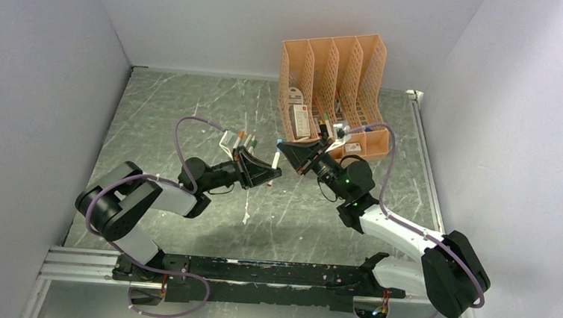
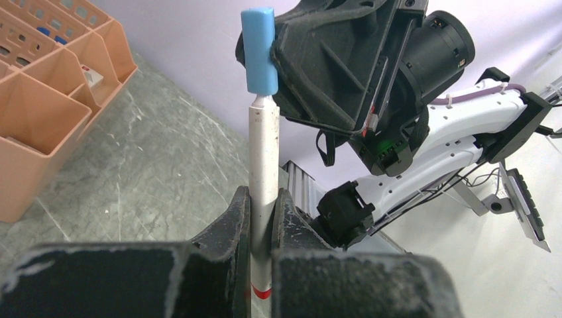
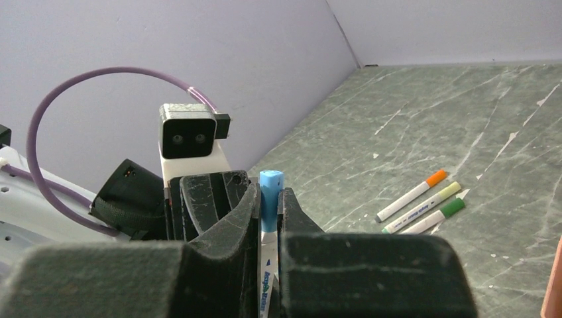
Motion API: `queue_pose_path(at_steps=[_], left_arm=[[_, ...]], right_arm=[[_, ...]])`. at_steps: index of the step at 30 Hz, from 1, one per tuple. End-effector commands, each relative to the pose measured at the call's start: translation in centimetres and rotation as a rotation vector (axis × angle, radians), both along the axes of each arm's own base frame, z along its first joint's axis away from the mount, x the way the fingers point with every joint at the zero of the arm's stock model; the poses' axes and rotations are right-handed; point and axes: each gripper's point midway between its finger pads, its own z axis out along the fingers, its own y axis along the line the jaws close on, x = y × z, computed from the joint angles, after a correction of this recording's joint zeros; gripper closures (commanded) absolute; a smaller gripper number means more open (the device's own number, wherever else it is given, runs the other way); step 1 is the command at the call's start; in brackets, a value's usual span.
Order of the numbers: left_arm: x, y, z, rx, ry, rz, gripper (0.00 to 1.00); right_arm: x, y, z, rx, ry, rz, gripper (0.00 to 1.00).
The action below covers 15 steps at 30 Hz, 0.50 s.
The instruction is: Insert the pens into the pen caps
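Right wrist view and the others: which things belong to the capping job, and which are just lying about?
Job: white pen in the left pincer; blue cap in the right pincer, meeting the pen's tip; three capped pens lying on the table.
Lying about: peach organiser; white packet standing in it.

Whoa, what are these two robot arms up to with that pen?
They are capping a marker together. The left pincer is shut on a white pen, while the right pincer grips a blue cap sitting on the pen's tip. A bit of the neck shows below the cap, so it looks not fully pushed on. Three capped pens lie side by side on the table.
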Motion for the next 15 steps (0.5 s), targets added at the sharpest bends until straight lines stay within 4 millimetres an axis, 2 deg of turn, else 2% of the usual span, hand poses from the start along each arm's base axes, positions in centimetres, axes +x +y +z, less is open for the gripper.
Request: queue_pose_path(at_steps=[1, 3, 9, 15], left_arm=[[-0.2, 1.5, 8.3, -0.238, -0.304, 0.080, 0.93], [0.0, 1.4, 8.8, -0.241, -0.330, 0.090, 0.93], [0.8, 0.5, 10.1, -0.190, -0.412, 0.107, 0.93], [1.1, 0.6, 9.7, -0.107, -0.486, 0.081, 0.93]], right_arm=[[-0.4, -0.2, -0.4, 0.005, 0.005, 0.008, 1.00], [-0.4, 0.1, -0.9, -0.014, 0.017, 0.021, 0.99], [-0.9, 0.6, -1.2, -0.022, 0.020, 0.061, 0.88], [-1.2, -0.7, 0.7, -0.053, -0.040, 0.010, 0.69]])
